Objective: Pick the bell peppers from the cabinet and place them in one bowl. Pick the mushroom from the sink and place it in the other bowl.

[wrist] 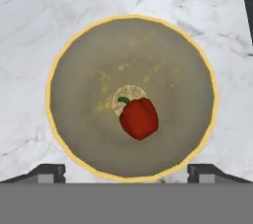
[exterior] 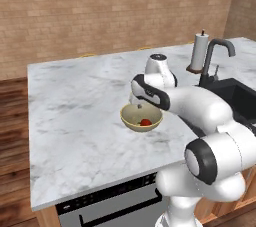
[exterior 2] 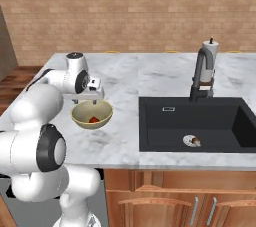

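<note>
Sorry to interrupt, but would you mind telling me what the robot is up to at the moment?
The arm's gripper hangs open right above the yellow bowl on the marble counter. One red bell pepper lies in the bowl, free of the fingers. A small brownish thing, probably the mushroom, sits by the drain in the black sink.

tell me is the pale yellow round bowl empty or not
Not empty: the pale yellow round bowl holds one glossy red bell pepper, lying near its middle.
</note>
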Tool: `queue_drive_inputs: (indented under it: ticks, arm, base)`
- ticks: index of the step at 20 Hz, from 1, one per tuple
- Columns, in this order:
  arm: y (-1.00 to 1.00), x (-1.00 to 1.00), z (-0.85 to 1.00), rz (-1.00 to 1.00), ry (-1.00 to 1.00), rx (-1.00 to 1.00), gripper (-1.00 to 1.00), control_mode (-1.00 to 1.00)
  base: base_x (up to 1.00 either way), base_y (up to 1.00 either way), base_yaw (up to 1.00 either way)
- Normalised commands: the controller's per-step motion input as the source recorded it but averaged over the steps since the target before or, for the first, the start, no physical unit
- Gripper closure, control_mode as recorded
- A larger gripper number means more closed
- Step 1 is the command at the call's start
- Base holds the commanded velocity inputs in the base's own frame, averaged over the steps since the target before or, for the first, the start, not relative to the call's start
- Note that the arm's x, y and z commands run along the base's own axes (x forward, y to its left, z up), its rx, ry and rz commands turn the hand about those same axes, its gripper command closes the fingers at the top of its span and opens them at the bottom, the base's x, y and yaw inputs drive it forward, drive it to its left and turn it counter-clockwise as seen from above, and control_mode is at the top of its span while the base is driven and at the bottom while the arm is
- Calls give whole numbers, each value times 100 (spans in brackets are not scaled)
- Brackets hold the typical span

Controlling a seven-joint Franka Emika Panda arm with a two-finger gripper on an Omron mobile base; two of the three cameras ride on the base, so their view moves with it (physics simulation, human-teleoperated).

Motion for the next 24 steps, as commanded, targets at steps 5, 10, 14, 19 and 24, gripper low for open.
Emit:
queue_drive_inputs:
  ticks: [5, 10, 14, 19, 24]
  arm:
    - [-1, -71, 67, -4, 7, 5, -100, -100]
    - [-2, -76, 58, -2, 0, 0, -100, -100]
    - [0, -73, 65, 0, 0, -6, -100, -100]
    - [-14, -97, 26, 0, -16, 0, -100, -100]
    - [-21, -88, 11, 0, -18, -3, -100, -100]
  base:
    - [0, 0, 0]
    - [0, 0, 0]
    - [0, 0, 0]
    - [0, 0, 0]
    - [0, 0, 0]
